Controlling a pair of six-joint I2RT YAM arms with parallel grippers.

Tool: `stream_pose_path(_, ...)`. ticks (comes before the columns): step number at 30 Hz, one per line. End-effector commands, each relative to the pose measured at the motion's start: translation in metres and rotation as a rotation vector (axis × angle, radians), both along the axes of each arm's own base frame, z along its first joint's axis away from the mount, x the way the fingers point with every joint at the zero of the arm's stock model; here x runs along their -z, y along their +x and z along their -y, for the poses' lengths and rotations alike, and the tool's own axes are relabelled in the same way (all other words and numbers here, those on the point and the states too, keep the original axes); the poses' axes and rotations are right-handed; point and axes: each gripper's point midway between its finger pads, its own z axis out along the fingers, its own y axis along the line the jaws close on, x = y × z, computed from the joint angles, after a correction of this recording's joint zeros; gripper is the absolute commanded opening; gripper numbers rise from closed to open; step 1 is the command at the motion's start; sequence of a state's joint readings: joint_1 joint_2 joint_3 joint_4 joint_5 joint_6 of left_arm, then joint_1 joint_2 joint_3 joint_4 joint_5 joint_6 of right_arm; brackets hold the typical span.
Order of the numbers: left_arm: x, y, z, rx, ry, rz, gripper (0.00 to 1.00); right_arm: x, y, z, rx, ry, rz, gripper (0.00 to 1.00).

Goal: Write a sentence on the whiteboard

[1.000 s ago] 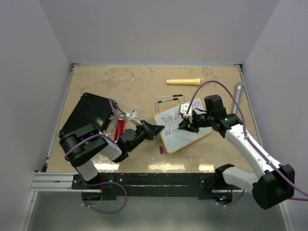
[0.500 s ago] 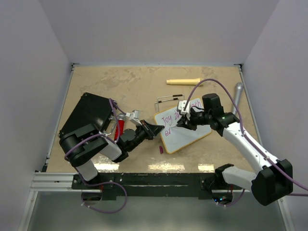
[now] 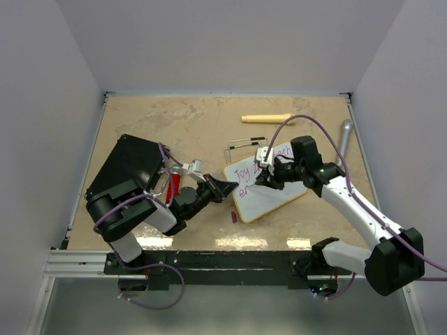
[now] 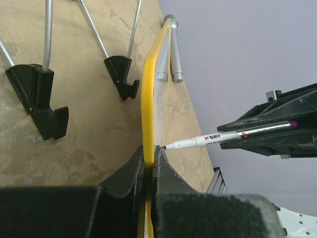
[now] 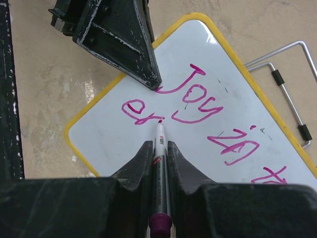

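The whiteboard (image 3: pixel 274 197) lies tilted at mid table, yellow rim showing. My left gripper (image 3: pixel 225 188) is shut on its left edge; in the left wrist view the jaws (image 4: pixel 148 154) pinch the yellow rim (image 4: pixel 147 99). My right gripper (image 3: pixel 268 179) is shut on a pink-capped marker (image 5: pixel 160 148) whose tip touches the board (image 5: pixel 109 136). The sentence (image 5: pixel 195 99) reads "Joy…" on the first line, with "er" (image 5: pixel 138 111) on the second line just left of the tip. Part of the rest of the first line is hidden under my right arm.
A black flat case (image 3: pixel 126 171) lies left, behind my left arm. A wire stand with black feet (image 3: pixel 246 144) sits behind the board. A tan wooden stick (image 3: pixel 267 118) and a grey cylinder (image 3: pixel 345 134) lie at the back right. A small pink cap (image 3: pixel 233 217) lies near the board's front corner.
My right gripper has shifted a little left and away with the marker, over the start of the second line. The left gripper and the board have not moved.
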State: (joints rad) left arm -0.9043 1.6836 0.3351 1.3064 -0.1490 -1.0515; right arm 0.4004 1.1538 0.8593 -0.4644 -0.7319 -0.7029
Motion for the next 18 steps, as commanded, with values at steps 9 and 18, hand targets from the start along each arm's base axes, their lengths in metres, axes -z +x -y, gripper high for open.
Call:
stream_pose_path(9,-0.016,0.001,-0.003,-0.004,0.004,0.09,0.0,0.018,-0.024,0.003,-0.086,-0.084,-0.029,0.0)
stream_pose_path(18,-0.016,0.001,-0.002,-0.003,0.007,0.09,0.0,-0.006,0.003,-0.002,0.023,-0.035,0.04,0.0)
